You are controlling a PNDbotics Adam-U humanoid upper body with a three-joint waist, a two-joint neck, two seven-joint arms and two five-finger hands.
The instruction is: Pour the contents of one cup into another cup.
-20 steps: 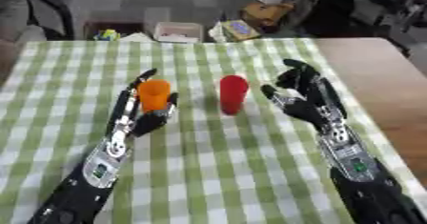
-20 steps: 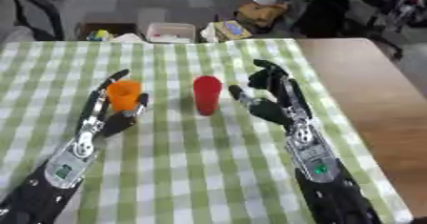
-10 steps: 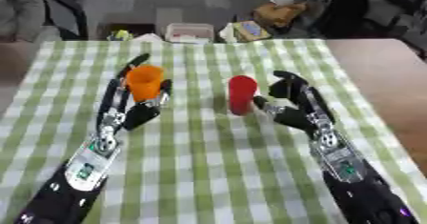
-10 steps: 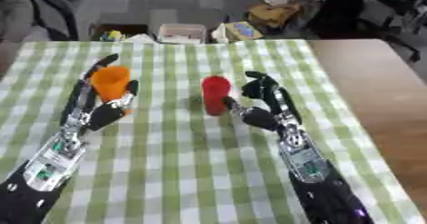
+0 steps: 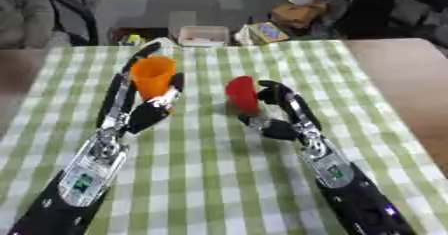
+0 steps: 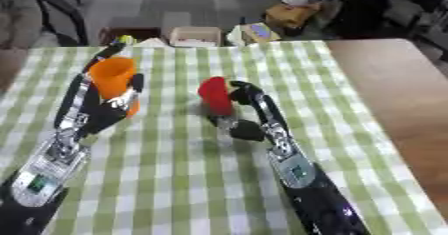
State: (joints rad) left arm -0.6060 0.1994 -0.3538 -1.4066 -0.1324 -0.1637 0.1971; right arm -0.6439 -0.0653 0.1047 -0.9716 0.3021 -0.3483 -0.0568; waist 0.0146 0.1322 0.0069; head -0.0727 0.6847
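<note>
Left eye view: green-checked table. Left hand has fingers & thumb wrapped round orange cup, cup upright, open end up, above table's left half. Red cup leans left near table's middle, just right of orange cup, the two apart. Right hand at red cup's right side, fingers curved round it, touching; thumb low by cup base.

Right eye view: same layout. Orange cup sits between left hand's long fingers & thumb. Right hand's fingers are at red cup's right side. Boxes on floor beyond table's far edge.
</note>
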